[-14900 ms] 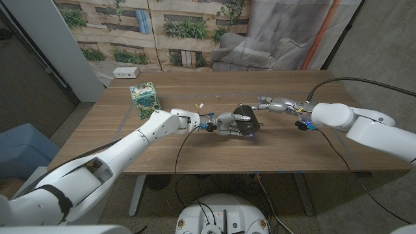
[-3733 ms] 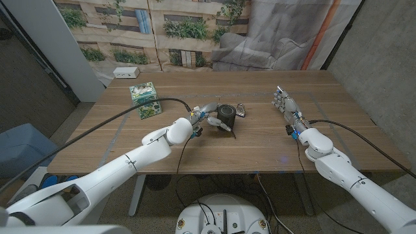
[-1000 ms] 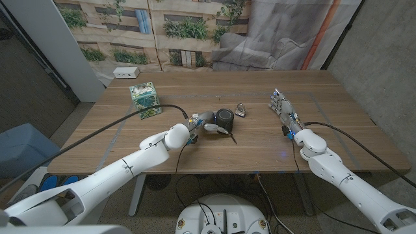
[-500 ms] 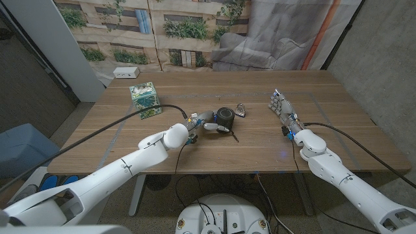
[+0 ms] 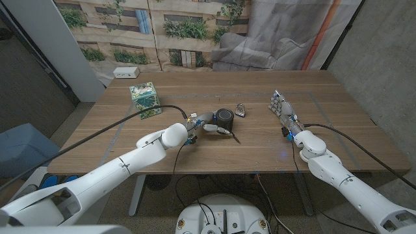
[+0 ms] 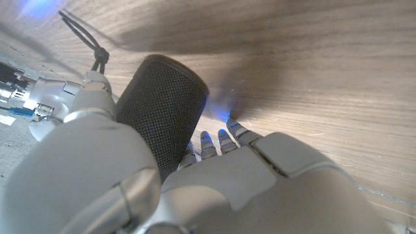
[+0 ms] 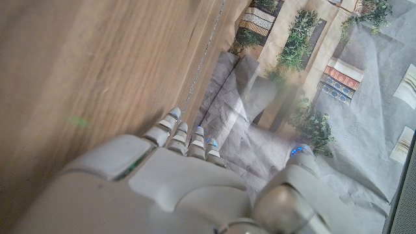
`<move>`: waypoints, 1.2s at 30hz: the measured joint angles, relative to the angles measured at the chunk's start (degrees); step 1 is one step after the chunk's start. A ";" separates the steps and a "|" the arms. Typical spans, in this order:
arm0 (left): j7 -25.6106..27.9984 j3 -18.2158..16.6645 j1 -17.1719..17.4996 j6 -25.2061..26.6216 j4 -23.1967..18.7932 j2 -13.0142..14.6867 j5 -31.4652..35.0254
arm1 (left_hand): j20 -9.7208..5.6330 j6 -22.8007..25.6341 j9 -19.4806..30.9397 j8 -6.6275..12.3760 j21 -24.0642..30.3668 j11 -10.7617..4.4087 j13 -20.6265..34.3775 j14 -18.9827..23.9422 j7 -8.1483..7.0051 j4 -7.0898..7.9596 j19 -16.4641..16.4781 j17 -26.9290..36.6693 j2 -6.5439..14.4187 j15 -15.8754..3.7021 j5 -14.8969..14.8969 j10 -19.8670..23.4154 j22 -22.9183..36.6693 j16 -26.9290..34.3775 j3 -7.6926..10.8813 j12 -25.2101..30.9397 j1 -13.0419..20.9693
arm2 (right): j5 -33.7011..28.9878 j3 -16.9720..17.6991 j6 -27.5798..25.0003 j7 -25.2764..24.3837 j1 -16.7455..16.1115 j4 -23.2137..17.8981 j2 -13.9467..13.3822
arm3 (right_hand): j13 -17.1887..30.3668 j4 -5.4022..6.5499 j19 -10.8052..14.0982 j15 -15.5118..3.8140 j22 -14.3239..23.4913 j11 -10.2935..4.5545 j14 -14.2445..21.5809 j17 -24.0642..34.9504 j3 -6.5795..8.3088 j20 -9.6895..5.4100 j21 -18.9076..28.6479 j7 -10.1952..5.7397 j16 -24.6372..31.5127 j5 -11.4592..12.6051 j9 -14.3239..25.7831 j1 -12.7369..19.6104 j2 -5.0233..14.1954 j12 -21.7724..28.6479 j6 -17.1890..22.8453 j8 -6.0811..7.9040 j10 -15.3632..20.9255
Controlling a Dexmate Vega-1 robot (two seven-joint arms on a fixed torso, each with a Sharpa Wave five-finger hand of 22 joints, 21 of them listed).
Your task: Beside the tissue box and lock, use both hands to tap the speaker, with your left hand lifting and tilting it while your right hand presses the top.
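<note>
Left robot hand (image 5: 209, 123) sits just beside the speaker (image 5: 225, 119), which stands upright on the bench (image 5: 195, 91), its long axis vertical. In the left wrist view the fingers (image 6: 214, 140) lie against the speaker's mesh side, but whether they grip it I cannot tell. Right robot hand (image 5: 282, 108) is open, fingers straight, well apart from the speaker and farther from it than the left. Beyond lie the lock (image 5: 240, 110) and tissue box (image 5: 145, 99).
</note>
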 measured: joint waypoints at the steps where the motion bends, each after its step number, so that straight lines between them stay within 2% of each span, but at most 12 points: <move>1: -0.38 0.00 -0.02 0.09 -0.16 0.14 -0.18 | -0.15 -0.45 0.00 0.00 0.00 0.12 0.00 -0.41 0.26 0.07 -0.25 0.00 -0.06 0.24 0.00 -0.51 0.00 0.00 -0.07 0.00 -0.06 | 0.01 0.00 0.00 -0.04 -0.04 -0.05 0.00 | 0.00 0.00 0.00 0.00 0.00 0.00 0.00 0.00 0.00 0.00 0.00 0.00 0.00 0.00 0.00 0.00 0.00 0.00 0.00 0.00 0.00; 5: -1.30 0.00 -0.09 0.43 -0.74 0.70 -0.64 | -0.17 -2.88 0.00 0.00 0.00 1.31 0.00 -2.70 1.47 0.32 -2.55 0.00 -0.44 1.09 0.00 -3.06 0.00 0.00 -0.33 0.00 -0.44 | 0.01 0.02 0.00 -0.17 -0.18 -0.23 0.00 | 0.00 0.00 0.00 0.00 0.00 0.00 0.00 0.00 0.00 0.00 0.00 0.11 0.00 0.00 0.00 0.00 0.00 0.00 0.11 0.00 0.00; 11: -2.75 -0.32 0.02 1.29 -2.09 1.79 -1.48 | 0.18 -4.71 0.00 0.00 -0.21 2.08 0.00 -3.16 3.31 0.79 -4.62 0.01 -0.72 1.55 0.00 -5.26 0.00 0.00 -0.80 0.00 -1.36 | 0.01 0.04 -0.03 -0.44 -0.39 -0.56 -0.01 | 0.00 0.00 0.00 0.00 0.00 0.00 0.00 0.00 0.00 0.00 0.00 0.11 0.00 0.00 0.00 0.00 0.00 0.00 0.11 0.00 0.00; 16: -3.24 -0.82 0.36 1.75 -3.46 2.93 -1.77 | 0.19 -4.90 0.00 0.01 -0.20 2.57 0.01 -3.16 3.49 0.80 -5.23 0.01 -0.22 1.55 0.00 -5.77 0.01 0.00 -0.80 0.00 -1.87 | -0.10 0.04 -0.12 -0.64 -0.43 -0.70 -0.01 | 0.00 0.00 0.00 0.00 0.00 0.00 0.00 0.00 0.00 0.00 0.00 -0.14 -0.33 0.00 0.00 0.00 0.00 0.00 0.36 0.00 0.00; 29: -2.10 -2.74 1.72 2.79 -6.24 5.13 -1.29 | -0.23 -4.89 0.01 0.28 -0.20 2.57 -0.26 -3.15 3.49 1.03 -5.64 0.01 0.46 1.55 0.01 -5.76 0.01 0.00 -1.03 0.00 -2.54 | -0.52 -0.24 -0.41 -0.81 -0.10 -0.73 0.23 | 0.00 0.00 0.00 0.00 0.00 0.00 0.00 0.00 0.00 0.00 0.00 -0.20 -0.33 0.00 0.00 -0.01 0.01 -0.25 0.41 0.00 0.00; 34: -1.47 -4.03 2.55 3.08 -7.05 5.57 -1.69 | -0.23 -4.25 0.01 0.74 0.04 2.57 -0.26 -3.15 4.12 1.54 -5.64 0.02 1.22 1.55 0.03 -5.76 0.01 0.00 -1.16 0.29 -3.93 | -0.55 -0.30 -0.42 -0.85 0.01 -0.72 0.30 | 0.00 0.00 0.00 0.00 0.00 0.00 0.00 0.00 0.00 0.00 0.00 -0.20 -0.32 0.00 0.00 -0.62 0.60 -0.24 0.41 0.00 0.00; 36: -1.47 -4.55 2.90 3.08 -7.37 5.66 -1.69 | -0.23 -4.00 0.01 0.74 0.04 2.60 -0.26 -3.15 3.94 1.85 -5.64 0.02 1.45 1.55 0.03 -5.73 0.01 0.24 -1.33 0.37 -4.46 | -0.55 -0.30 -0.42 -0.92 0.01 -0.72 0.30 | 0.00 0.00 0.00 0.00 0.00 0.00 0.00 0.00 0.00 0.00 0.00 -0.20 -0.32 0.00 0.00 -0.62 0.59 -0.24 0.41 0.00 0.00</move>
